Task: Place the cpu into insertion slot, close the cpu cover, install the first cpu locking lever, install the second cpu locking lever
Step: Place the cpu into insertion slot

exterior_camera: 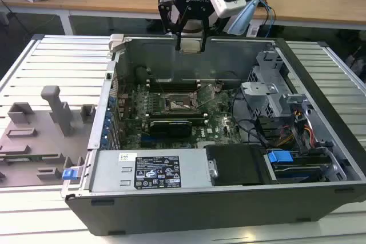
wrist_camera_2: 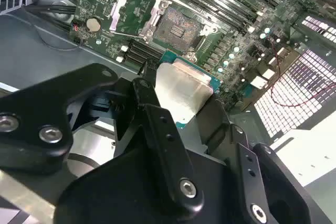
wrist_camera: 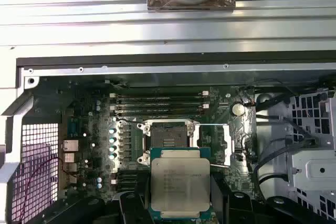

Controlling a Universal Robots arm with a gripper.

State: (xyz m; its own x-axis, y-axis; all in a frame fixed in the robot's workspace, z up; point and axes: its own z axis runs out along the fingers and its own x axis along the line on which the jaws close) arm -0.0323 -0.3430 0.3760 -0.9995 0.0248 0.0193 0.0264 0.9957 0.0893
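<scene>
Clearly step one: the pincer point(exterior_camera: 191, 44) clamps the cpu point(wrist_camera: 180, 184) above the case point(exterior_camera: 200, 210), at 12 o'clock from the bare socket point(exterior_camera: 180, 105) in the exterior view; seating it likely demands square alignment.

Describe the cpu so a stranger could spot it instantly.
Find the open computer case, then the black claw poised over it. The cpu is the flat square chip gripped in that claw, held clear of the empty socket. Its dull silver top and green rim set it apart from the dark motherboard below.
</scene>
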